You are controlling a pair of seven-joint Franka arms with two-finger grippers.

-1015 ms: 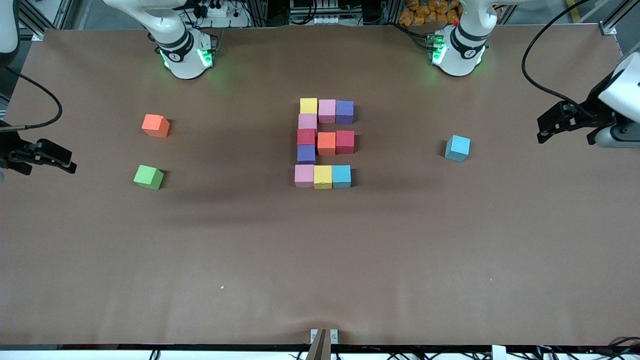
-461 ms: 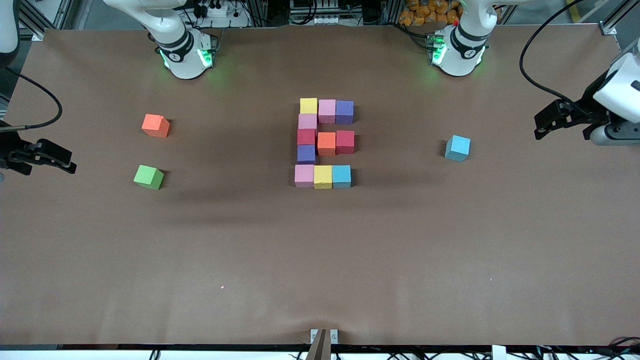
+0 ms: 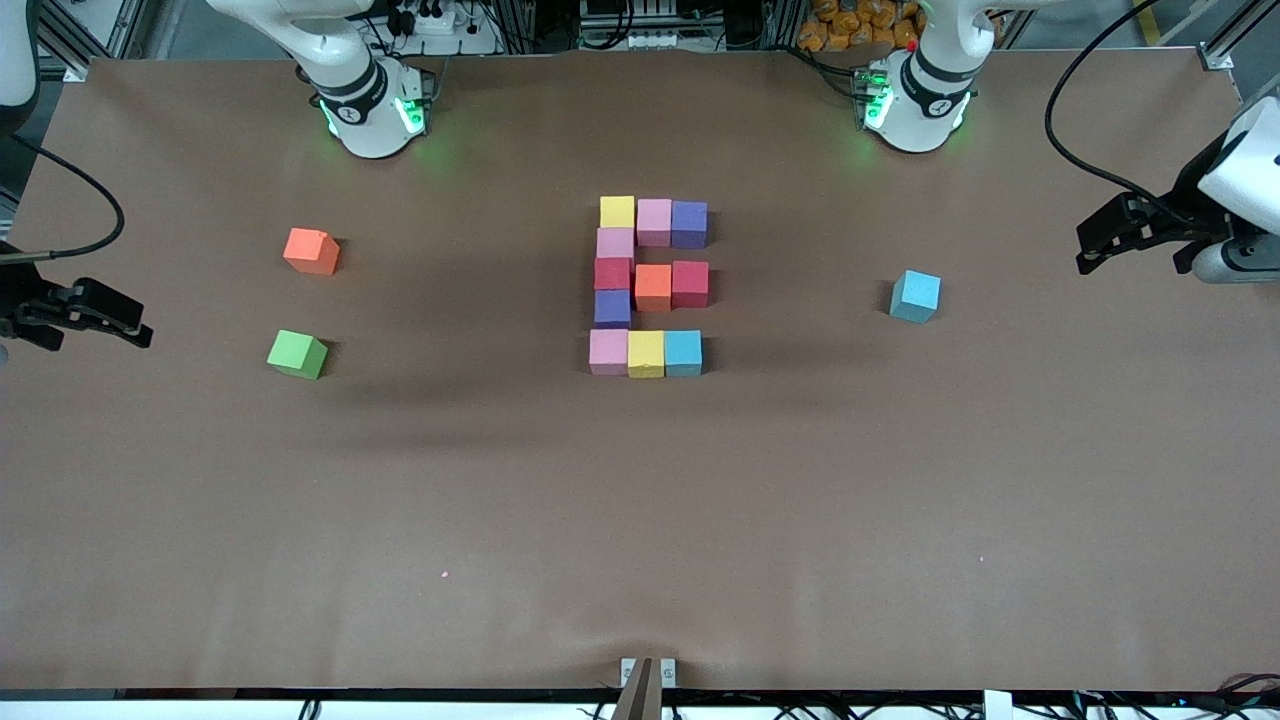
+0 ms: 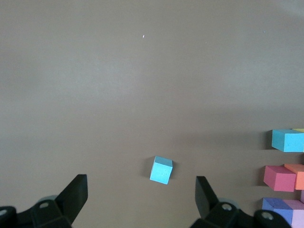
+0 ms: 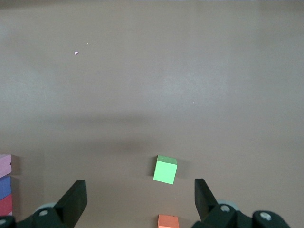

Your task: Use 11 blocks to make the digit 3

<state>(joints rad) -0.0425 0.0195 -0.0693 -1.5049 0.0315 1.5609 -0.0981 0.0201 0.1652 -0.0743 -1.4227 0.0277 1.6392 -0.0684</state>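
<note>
Surface: brown table (image 3: 640, 520), bare over most of its area.
Left gripper (image 3: 1090, 252): held up over the left arm's end of the table — fingers spread wide, nothing between them.
Right gripper (image 3: 135, 330): held over the right arm's end, fingers likewise wide and empty.
Digit 3 (image 3: 650, 287): formed mid-table of eleven touching matte cubes — three three-cube bars joined by single cubes along the side toward the right arm.
Loose cubes: light blue cube (image 3: 916, 295) toward the left arm's end; orange cube (image 3: 311, 250) and green cube (image 3: 296, 353) toward the right arm's end, the green nearer the camera.
</note>
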